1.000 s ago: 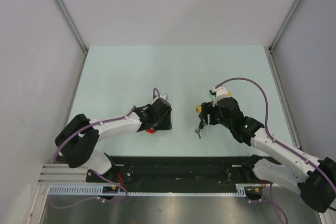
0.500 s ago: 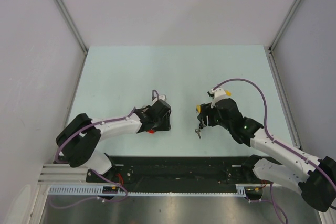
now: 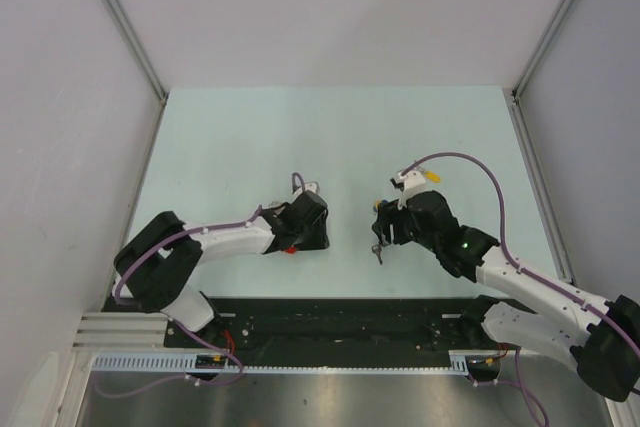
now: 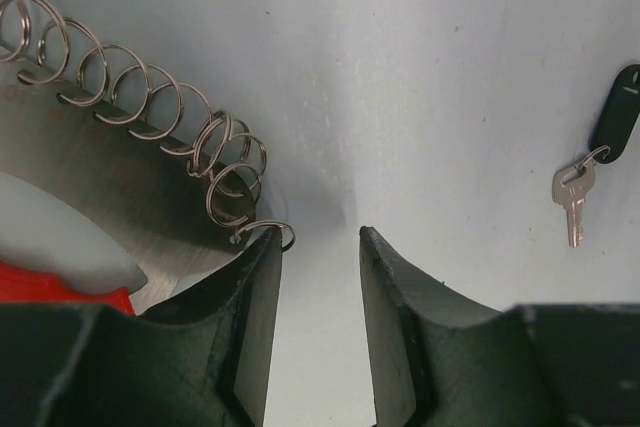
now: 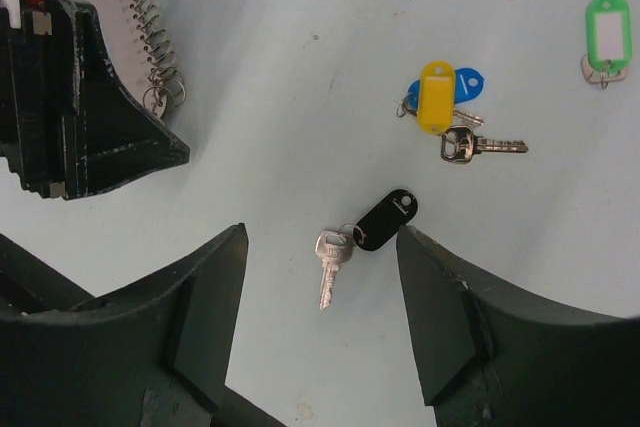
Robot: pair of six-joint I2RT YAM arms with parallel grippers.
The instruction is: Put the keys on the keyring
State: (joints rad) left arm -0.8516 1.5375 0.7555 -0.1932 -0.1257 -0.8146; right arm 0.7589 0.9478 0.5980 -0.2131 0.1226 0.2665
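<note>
The keyring [image 4: 150, 117] is a long coil of grey wire lying on a metal plate, with a red piece [image 4: 50, 282] beside it. My left gripper [image 4: 318, 237] is open and empty, and its left finger touches the coil's end loop. The black-tagged key [image 5: 385, 219], with its silver blade [image 5: 328, 267], lies flat on the table just beyond and between the fingertips of my open right gripper [image 5: 321, 234]. It also shows in the left wrist view as the black-tagged key [image 4: 612, 127]. In the top view the left gripper [image 3: 305, 225] and right gripper [image 3: 384, 231] face each other.
Keys with a yellow tag [image 5: 436, 97] and a blue tag [image 5: 466, 85] lie together beyond the black one. A green-tagged key [image 5: 607, 35] lies farther right. The left gripper's black body [image 5: 90, 117] stands left of the right gripper. The pale green table [image 3: 300, 137] has grey walls around it.
The right gripper has moved slightly left over the keys, with the yellow tag still showing in the top view. Both jaws have narrowed a little. The left gripper barely moved.
</note>
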